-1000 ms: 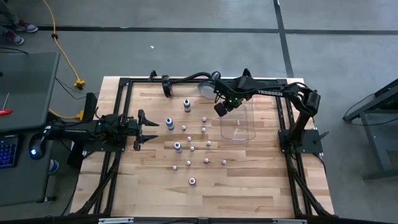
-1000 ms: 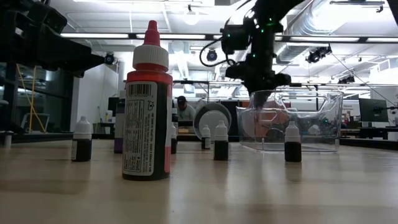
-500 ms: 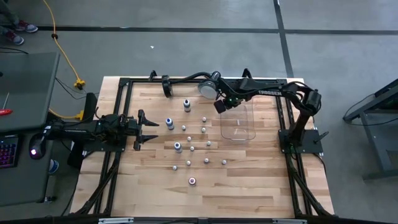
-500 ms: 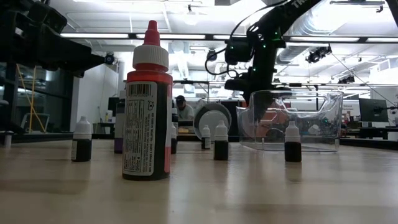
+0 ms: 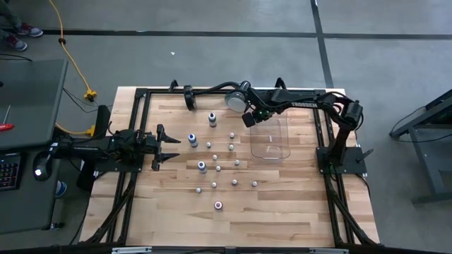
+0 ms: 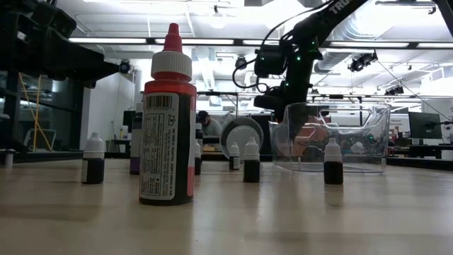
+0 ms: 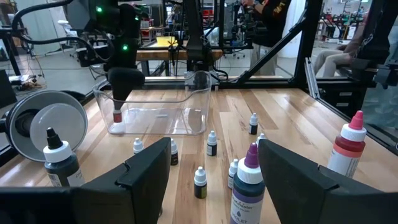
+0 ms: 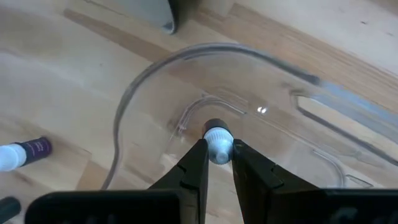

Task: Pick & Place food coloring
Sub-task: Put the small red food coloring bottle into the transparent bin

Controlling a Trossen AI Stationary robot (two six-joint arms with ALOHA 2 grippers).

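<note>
right gripper — shifted toward tray's corner

held bottle body visible beyond jaws

You see the tray on the counter, right of the scattered food coloring bottles. The lamp head lies behind them, near the tray's far corner. Your right tool hangs over that corner, holding one bottle. Your left tool waits at the counter's left edge.
</note>
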